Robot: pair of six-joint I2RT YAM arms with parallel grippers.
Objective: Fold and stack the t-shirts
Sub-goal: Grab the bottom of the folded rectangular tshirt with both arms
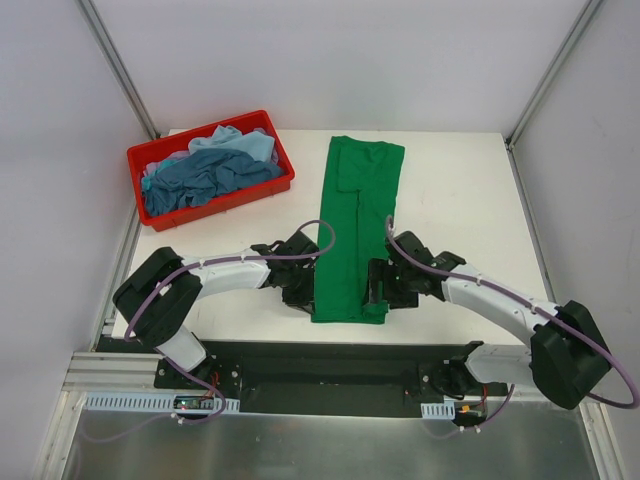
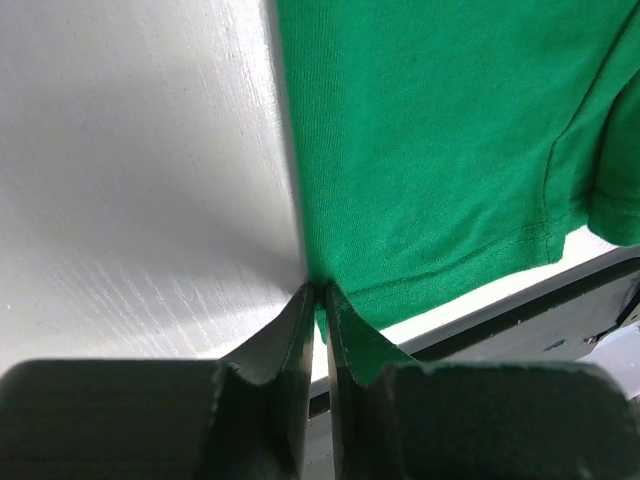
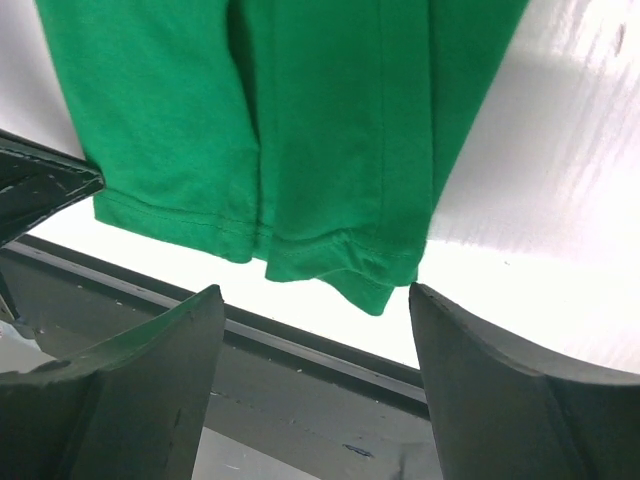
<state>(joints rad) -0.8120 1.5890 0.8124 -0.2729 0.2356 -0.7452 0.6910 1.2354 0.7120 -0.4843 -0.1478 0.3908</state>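
The bright green t-shirt (image 1: 355, 220) lies as a long narrow strip down the middle of the white table, its hem at the near edge. My left gripper (image 1: 308, 288) is at the strip's near left corner; in the left wrist view (image 2: 320, 292) it is shut on the green t-shirt's (image 2: 430, 150) edge. My right gripper (image 1: 378, 290) is at the near right corner; in the right wrist view (image 3: 315, 300) it is open, with the shirt's (image 3: 300, 120) hem corner between the fingers. The dark teal-blue t-shirt (image 1: 205, 175) and the pale blue t-shirt (image 1: 240, 143) lie crumpled in the bin.
The red plastic bin (image 1: 230, 200) stands at the table's far left corner. The table's near edge and a dark rail (image 3: 300, 350) run just beyond the shirt's hem. White walls enclose the table on three sides.
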